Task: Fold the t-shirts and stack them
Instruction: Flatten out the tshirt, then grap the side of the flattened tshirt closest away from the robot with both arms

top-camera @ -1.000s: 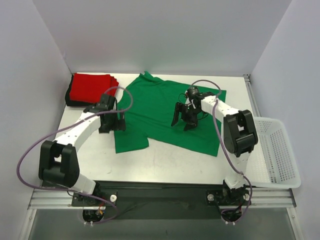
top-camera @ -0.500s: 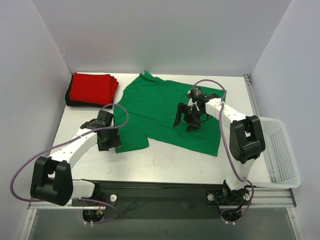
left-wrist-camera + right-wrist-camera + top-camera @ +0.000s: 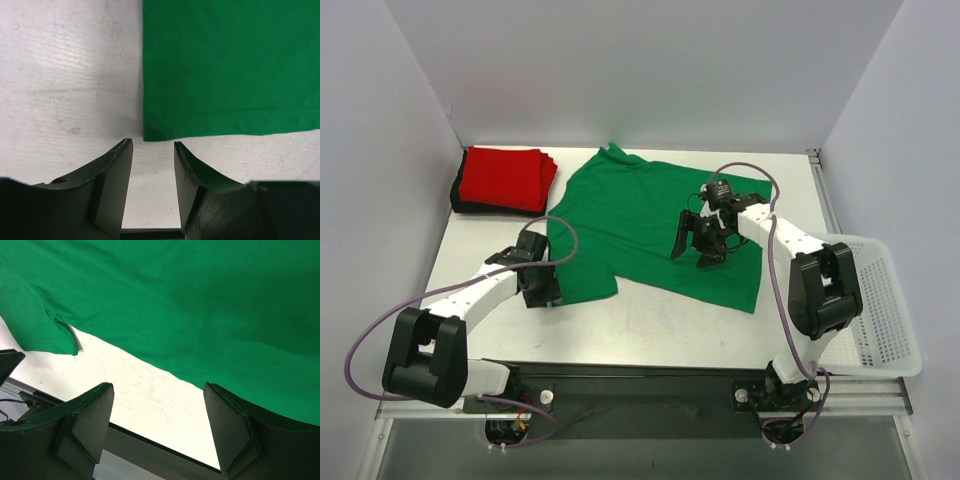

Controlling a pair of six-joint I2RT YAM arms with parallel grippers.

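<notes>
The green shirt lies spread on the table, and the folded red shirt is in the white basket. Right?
No. The folded red shirt sits at the table's far left corner, not in the basket, as the top view shows. The rest is right.

Plain white walls point(image 3: 640, 70) enclose a pale, scuffed tabletop point(image 3: 650, 320) on three sides under soft, even light.

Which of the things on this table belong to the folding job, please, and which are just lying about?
Job:
green shirt, spread flat
red shirts, folded and stacked
black shirt, under the red ones

Lying about:
basket, at the table's right edge
</notes>
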